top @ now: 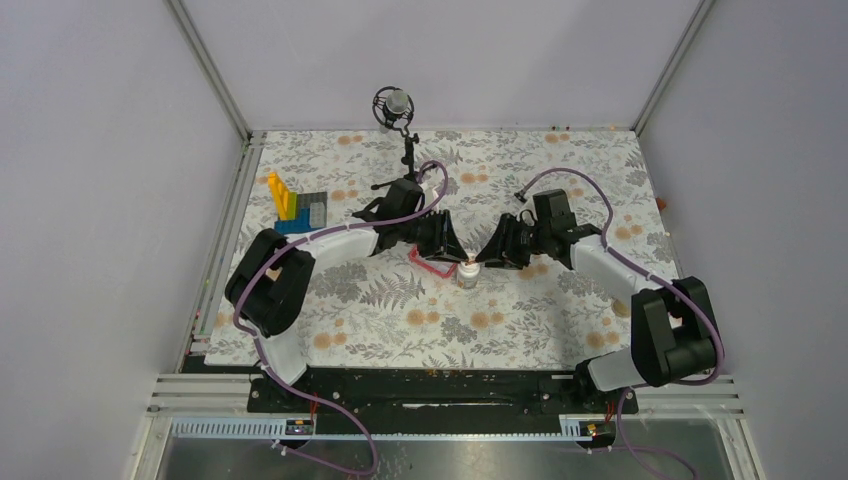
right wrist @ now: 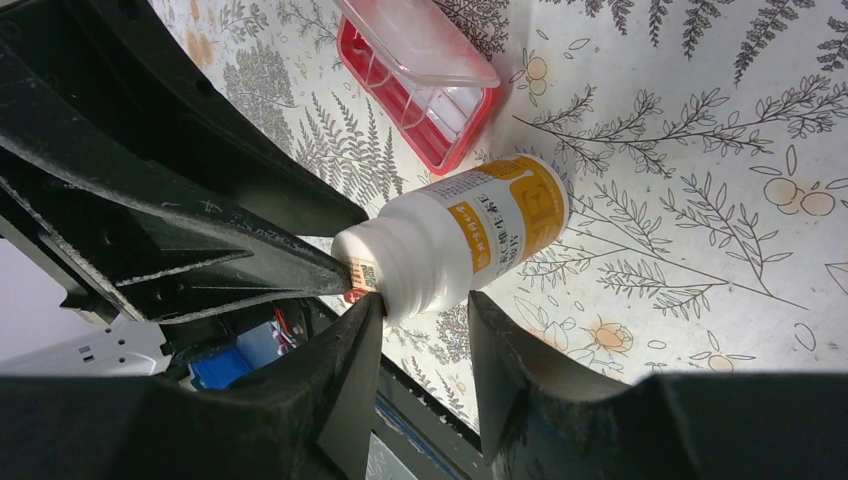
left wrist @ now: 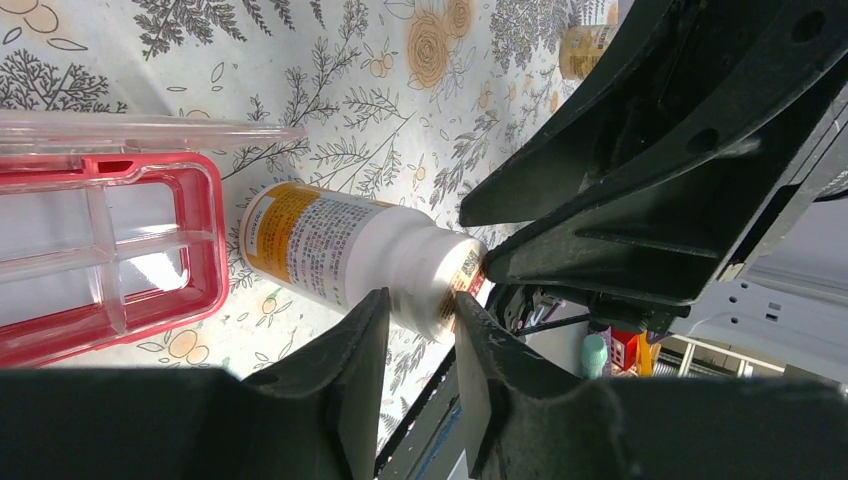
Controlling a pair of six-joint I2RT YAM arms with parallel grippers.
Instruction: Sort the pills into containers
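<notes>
White cap (right wrist: 395, 265): pin bottle (top: 467, 272), upright on cloth (top: 400, 320) just beside box (left wrist: 210, 230), with left gripper (left wrist: 420, 320), unscrew with right gripper (right wrist: 425, 320); both straddling cap, clamped or not impossible to tell; keep vertical, avoid spilling.

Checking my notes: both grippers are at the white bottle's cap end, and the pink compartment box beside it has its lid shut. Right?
Not the lid: the left wrist view shows the pink compartment box with its clear lid open. The left gripper and right gripper are indeed at the cap end of the white bottle.
</notes>
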